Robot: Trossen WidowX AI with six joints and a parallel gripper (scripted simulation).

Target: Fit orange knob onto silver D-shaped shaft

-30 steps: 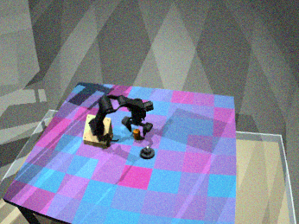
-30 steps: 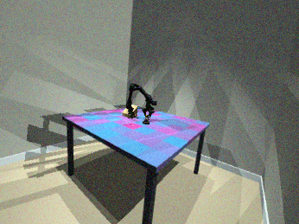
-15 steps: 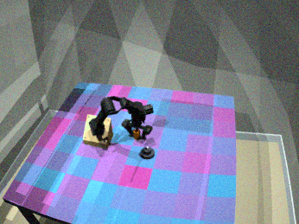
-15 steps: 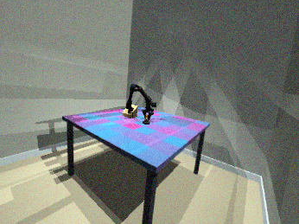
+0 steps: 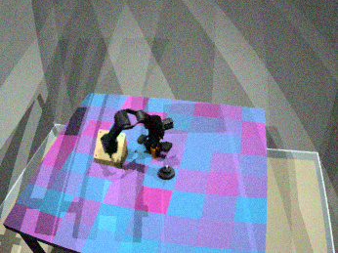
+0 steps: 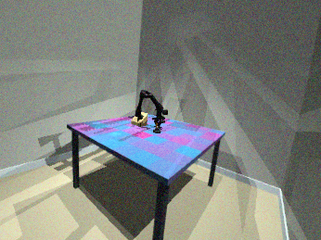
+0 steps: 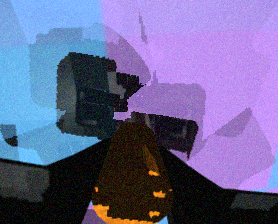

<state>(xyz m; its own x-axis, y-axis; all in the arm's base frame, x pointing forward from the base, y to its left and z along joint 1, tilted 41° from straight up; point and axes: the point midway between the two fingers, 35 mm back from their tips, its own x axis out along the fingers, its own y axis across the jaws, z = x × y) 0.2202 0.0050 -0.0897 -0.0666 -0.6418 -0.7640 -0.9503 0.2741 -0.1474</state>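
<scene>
The orange knob (image 5: 154, 152) (image 7: 131, 187) is between the two black fingers of my gripper (image 5: 154, 150) (image 7: 134, 146), which is shut on it low over the table. In the wrist view the knob is mostly in dark shade, with bright orange patches along its lower edge. Its underside and hole are hidden. The dark round pedestal (image 5: 166, 174) (image 6: 157, 131) stands apart from the knob, toward the front right in the top view. The small silver shaft (image 5: 166, 167) stands up from it. Its flat side is too small to tell. The pedestal does not show in the wrist view.
A pale wooden block (image 5: 117, 156) (image 6: 140, 119) is at the arm's base, left of the gripper in the top view. The patchwork table (image 5: 215, 216) (image 6: 153, 156) is crossed by shadows. Dark blocky shapes show beyond the knob in the wrist view.
</scene>
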